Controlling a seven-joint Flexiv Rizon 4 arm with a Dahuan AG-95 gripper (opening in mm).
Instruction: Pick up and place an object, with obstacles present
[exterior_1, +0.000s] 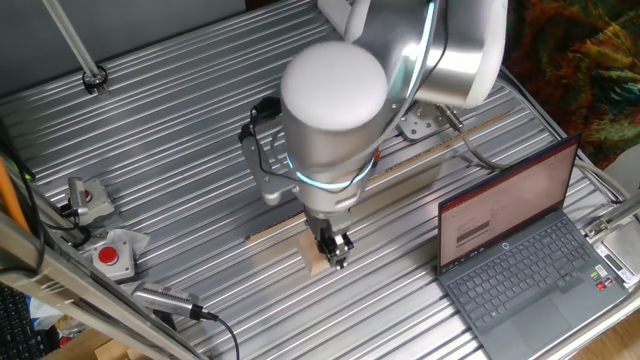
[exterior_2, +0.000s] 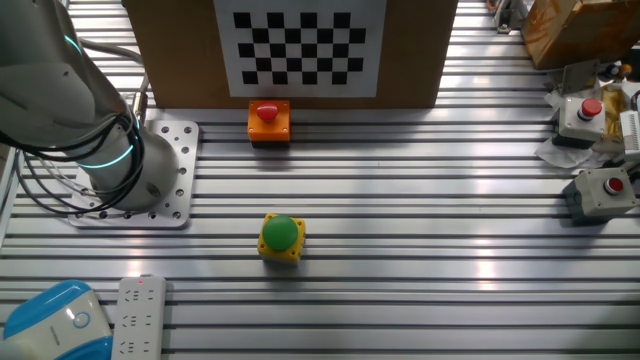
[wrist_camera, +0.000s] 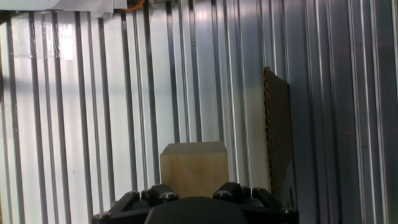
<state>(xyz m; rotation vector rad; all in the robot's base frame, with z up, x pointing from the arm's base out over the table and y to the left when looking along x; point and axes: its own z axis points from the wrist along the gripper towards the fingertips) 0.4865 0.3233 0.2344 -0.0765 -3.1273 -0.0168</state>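
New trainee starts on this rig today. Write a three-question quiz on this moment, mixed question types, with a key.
1. True or false: the end effector is well above the table.
2. Multiple choice: in the other fixed view, the button on the yellow box is (A) red (B) green (C) blue.
3. Fill in: in the first fixed view, the open ______ sits at the table's right side.

Key: 1 true; 2 B; 3 laptop. Whether the end effector has closed on the block cannot be told from these views.
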